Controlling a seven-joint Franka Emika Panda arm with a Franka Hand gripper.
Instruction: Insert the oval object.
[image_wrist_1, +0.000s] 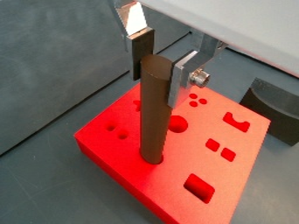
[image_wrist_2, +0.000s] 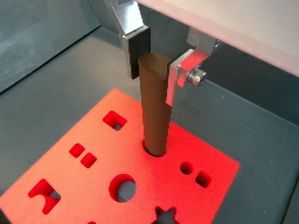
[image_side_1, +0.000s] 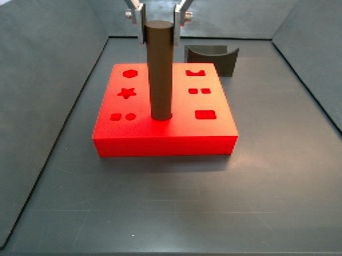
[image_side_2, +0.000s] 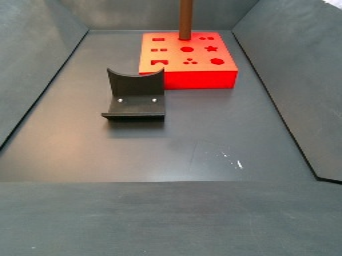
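The oval object, a long brown rod (image_wrist_1: 152, 114), stands upright with its lower end in a hole near the middle of one edge of the red block (image_wrist_1: 114, 150). It shows in both wrist views (image_wrist_2: 155, 109) and both side views (image_side_1: 160, 70) (image_side_2: 187, 15). My gripper (image_wrist_1: 163, 66) straddles the rod's top end. The jaws are closed on the rod: one dark pad (image_wrist_2: 138, 54) sits against the rod, and the silver finger (image_wrist_2: 183, 77) sits right beside it. The red block (image_side_1: 160, 142) has several other shaped holes.
A dark grey curved block (image_side_2: 134, 95) lies on the grey floor apart from the red block (image_side_2: 187, 72). It also shows in a side view (image_side_1: 214, 55) and in a wrist view (image_wrist_1: 274, 105). Sloping grey walls enclose the floor.
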